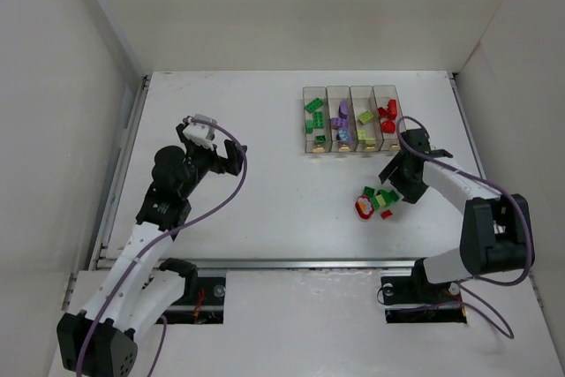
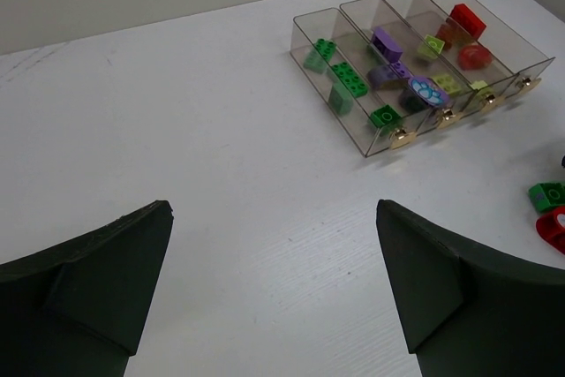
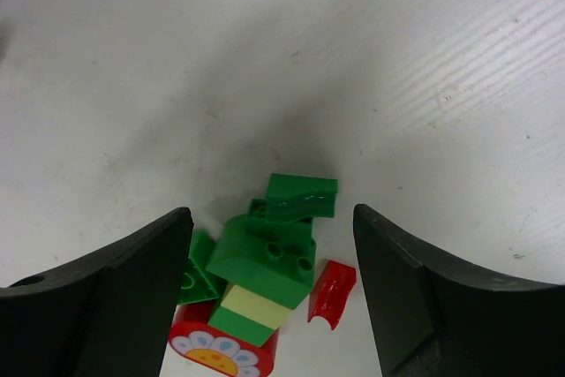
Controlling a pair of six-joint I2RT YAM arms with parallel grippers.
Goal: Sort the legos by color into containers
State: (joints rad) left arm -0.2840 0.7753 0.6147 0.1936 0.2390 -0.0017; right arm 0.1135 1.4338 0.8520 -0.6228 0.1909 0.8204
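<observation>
Four containers [image 1: 350, 88] stand in one row on the desk [image 1: 247, 130], partly filled: green in the leftmost, purple next, pale yellow-green third, red in the rightmost. Several loose legos [image 1: 378, 202] lie heaped just on the near side of that row, towards its right end. The right hand [image 3: 271, 218] hangs over the heap, fingers apart, straddling a green brick [image 3: 265, 258] without touching it; this looks like a pick. Next it should close briefly at that brick and open again. The left hand [image 2: 274, 209] is spread wide and empty, well left of the row.
</observation>
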